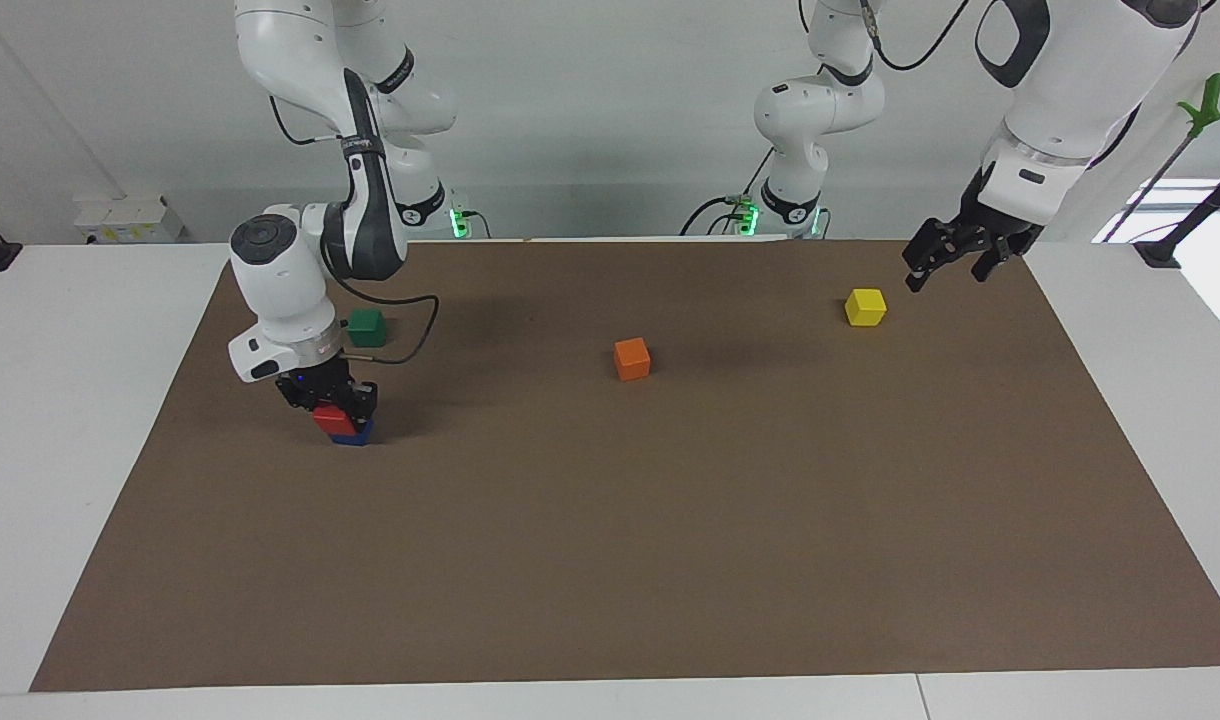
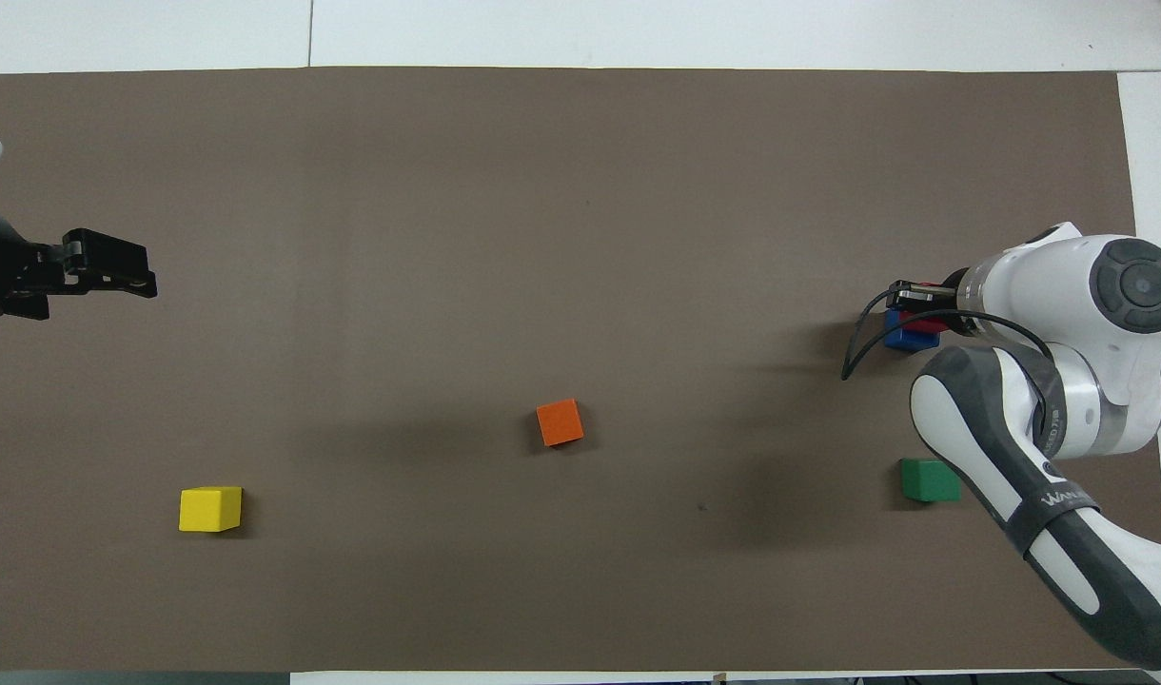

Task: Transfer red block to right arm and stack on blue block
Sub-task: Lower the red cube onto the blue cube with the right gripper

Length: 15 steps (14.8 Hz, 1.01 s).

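Note:
The red block (image 1: pixel 330 417) is clamped between the fingers of my right gripper (image 1: pixel 332 404), which is shut on it. It sits right on top of the blue block (image 1: pixel 356 437), of which only a thin strip shows under it. In the overhead view the right gripper (image 2: pixel 915 303) and wrist cover most of the red block (image 2: pixel 926 325) and the blue block (image 2: pixel 897 336). My left gripper (image 1: pixel 954 262) hangs open and holds nothing, in the air over the mat's edge at the left arm's end, close to the yellow cube. It also shows in the overhead view as the left gripper (image 2: pixel 114 272).
An orange cube (image 1: pixel 631 359) lies mid-mat. A yellow cube (image 1: pixel 865 307) sits toward the left arm's end. A green cube (image 1: pixel 366 327) lies nearer to the robots than the stack, beside the right arm. The brown mat (image 1: pixel 670 560) covers the table.

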Each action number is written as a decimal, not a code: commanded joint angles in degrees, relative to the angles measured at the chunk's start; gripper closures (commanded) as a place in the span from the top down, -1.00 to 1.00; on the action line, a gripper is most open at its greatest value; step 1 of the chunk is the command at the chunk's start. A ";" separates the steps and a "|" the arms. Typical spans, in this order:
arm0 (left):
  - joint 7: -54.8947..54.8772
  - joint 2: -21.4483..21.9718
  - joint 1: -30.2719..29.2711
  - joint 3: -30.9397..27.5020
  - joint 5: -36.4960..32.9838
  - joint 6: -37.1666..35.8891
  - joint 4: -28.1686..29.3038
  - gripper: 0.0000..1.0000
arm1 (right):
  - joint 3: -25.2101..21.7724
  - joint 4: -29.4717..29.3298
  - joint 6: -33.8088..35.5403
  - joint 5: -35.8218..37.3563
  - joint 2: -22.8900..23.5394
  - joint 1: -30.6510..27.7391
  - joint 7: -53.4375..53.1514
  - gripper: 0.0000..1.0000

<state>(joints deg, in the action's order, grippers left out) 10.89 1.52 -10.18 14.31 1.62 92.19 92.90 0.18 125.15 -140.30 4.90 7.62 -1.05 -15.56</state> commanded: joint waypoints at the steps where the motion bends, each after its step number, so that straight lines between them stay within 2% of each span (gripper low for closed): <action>1: 0.53 1.90 -0.46 0.28 -1.18 -0.43 1.40 1.00 | 0.26 0.09 -1.12 2.39 0.20 -0.44 -2.81 -1.00; 5: 0.45 4.10 -1.42 0.37 -1.18 -0.87 4.39 1.00 | 0.35 0.53 -1.82 2.39 0.03 -0.53 -3.86 -1.00; 9: 0.27 4.19 -0.11 -0.42 -1.18 -1.13 4.22 1.00 | 0.35 2.02 -3.23 2.39 -0.24 -0.62 -4.39 -1.00; 13: 0.01 4.19 11.21 -10.68 -1.18 -1.22 4.13 1.00 | 0.35 2.11 -3.58 2.31 -0.24 -0.70 -4.31 -1.00; 14: -0.08 4.19 11.58 -11.05 -1.18 -1.22 4.13 1.00 | 0.35 2.11 -3.58 2.39 -0.24 -0.79 -4.31 -0.99; 15: -0.17 4.19 11.41 -11.06 -1.18 -1.22 4.13 1.00 | 0.35 2.11 -3.58 2.39 -0.24 -0.79 -4.31 -0.83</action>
<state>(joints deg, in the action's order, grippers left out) 11.02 4.33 -0.59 5.06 1.49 91.44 95.73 0.14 126.42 -142.11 4.93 7.63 -1.11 -17.67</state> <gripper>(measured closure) 0.000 0.432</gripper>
